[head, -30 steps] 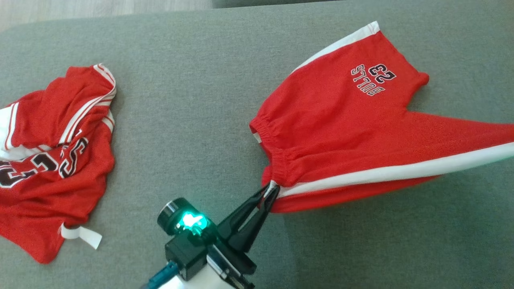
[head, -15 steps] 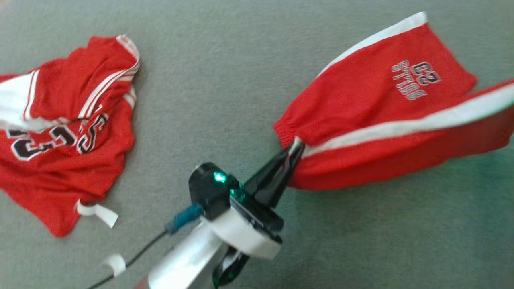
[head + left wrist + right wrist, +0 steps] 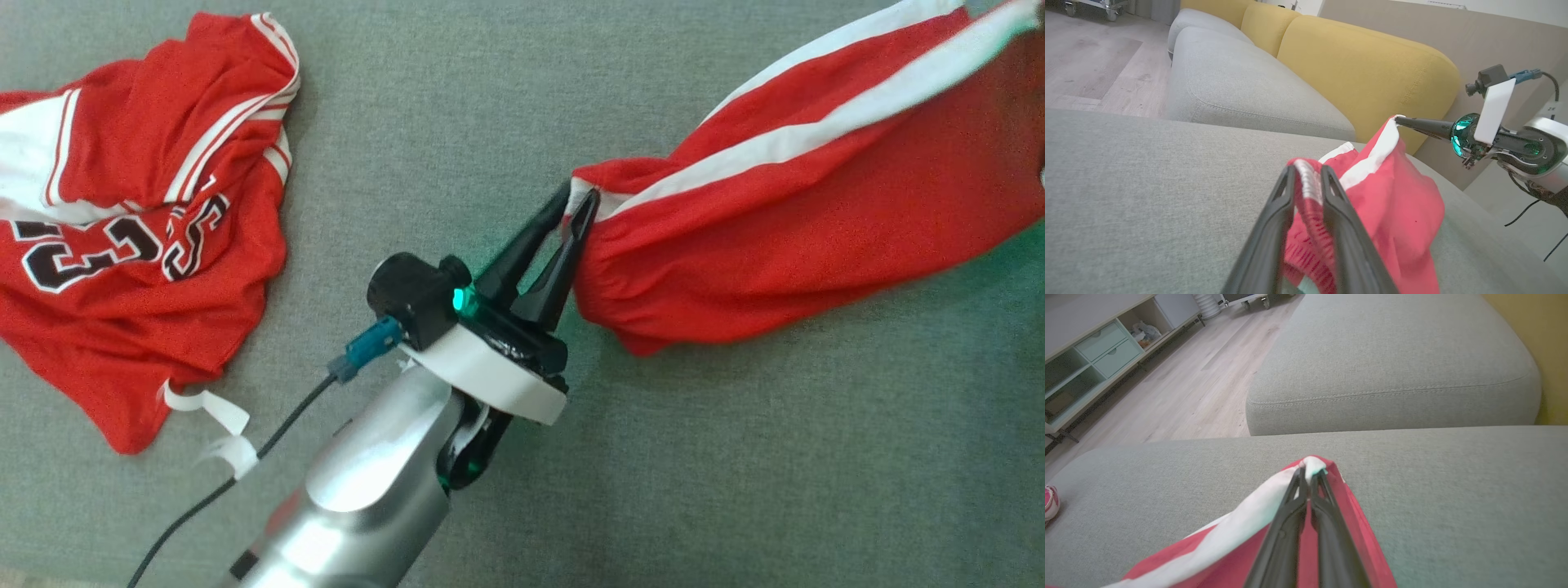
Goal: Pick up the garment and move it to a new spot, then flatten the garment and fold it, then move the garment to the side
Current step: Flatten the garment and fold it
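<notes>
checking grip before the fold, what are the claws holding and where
red shorts: right claw pinches a white-striped corner; the waistband sits inside the left claw, grip unclear

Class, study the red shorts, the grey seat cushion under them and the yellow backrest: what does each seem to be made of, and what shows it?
Shorts: thin matte knit, likely polyester; it drapes in soft folds and the waistband is gathered.
Seat cushion: grey woven upholstery, matte, with a fine speckled grain.
Backrest: yellow fabric, apparently over padding; rounded, matte, with a faint weave.
</notes>
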